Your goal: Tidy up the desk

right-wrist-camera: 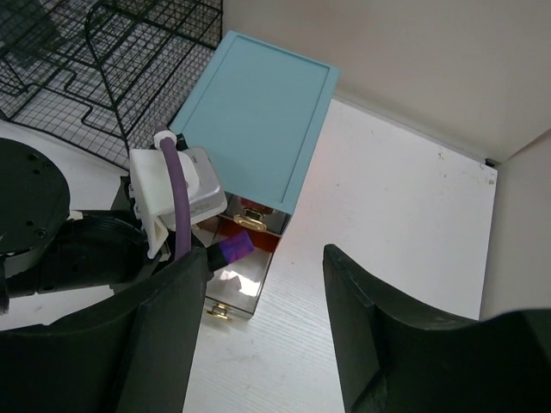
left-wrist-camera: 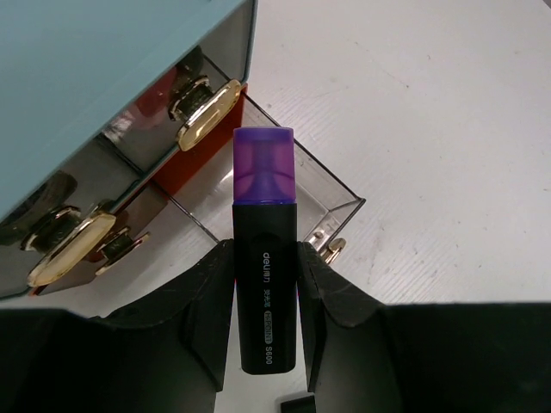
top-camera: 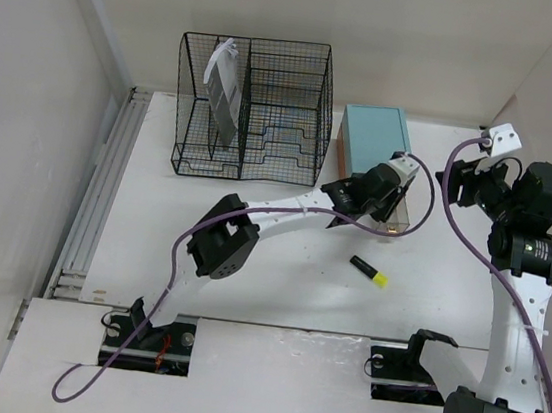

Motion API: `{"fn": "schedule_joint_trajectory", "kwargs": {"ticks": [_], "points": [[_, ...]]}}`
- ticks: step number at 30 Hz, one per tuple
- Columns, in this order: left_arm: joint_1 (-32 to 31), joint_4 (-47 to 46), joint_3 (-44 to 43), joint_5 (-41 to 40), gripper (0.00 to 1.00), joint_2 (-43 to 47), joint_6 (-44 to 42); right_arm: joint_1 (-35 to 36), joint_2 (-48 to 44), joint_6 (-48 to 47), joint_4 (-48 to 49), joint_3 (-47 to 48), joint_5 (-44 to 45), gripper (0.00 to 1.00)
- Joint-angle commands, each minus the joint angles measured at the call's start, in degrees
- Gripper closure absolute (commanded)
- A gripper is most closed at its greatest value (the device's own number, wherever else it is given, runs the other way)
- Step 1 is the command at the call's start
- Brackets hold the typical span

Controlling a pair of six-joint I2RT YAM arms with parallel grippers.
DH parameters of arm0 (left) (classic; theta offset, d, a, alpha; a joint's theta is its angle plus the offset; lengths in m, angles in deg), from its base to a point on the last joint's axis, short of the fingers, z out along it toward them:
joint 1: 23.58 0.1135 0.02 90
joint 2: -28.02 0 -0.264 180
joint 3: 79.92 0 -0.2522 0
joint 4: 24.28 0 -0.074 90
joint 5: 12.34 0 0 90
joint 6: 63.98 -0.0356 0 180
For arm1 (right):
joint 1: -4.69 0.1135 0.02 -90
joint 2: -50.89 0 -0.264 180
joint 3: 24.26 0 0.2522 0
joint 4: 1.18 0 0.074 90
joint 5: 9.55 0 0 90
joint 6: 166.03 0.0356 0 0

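Observation:
My left gripper (left-wrist-camera: 265, 284) is shut on a black highlighter with a purple cap (left-wrist-camera: 263, 232). It holds it over the pulled-out clear drawer (left-wrist-camera: 284, 194) of the teal-topped drawer box (top-camera: 375, 133). The purple cap also shows in the right wrist view (right-wrist-camera: 232, 249) above the open drawer (right-wrist-camera: 241, 288). My right gripper (right-wrist-camera: 267, 331) is open and empty, raised above the white desk (top-camera: 279, 267) to the right of the box. A second black highlighter with a yellow cap (top-camera: 370, 270) lies on the desk in front of the box.
A black wire-mesh file rack (top-camera: 253, 108) with a grey-and-white item in it stands at the back left. White walls close the desk at the back and right. The box has gold drawer handles (left-wrist-camera: 207, 112).

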Motion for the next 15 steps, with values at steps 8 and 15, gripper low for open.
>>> {"fn": "schedule_joint_trajectory", "kwargs": {"ticks": [8,15], "points": [[0.40,1.01,-5.48,2.18,0.92,-2.53,0.45,-0.02,-1.42,0.66,3.13,-0.64,1.98,0.37],[1.02,1.02,-6.19,2.18,0.65,-3.68,0.45,-0.02,-1.42,0.13,3.13,-0.64,2.51,0.37]]}}
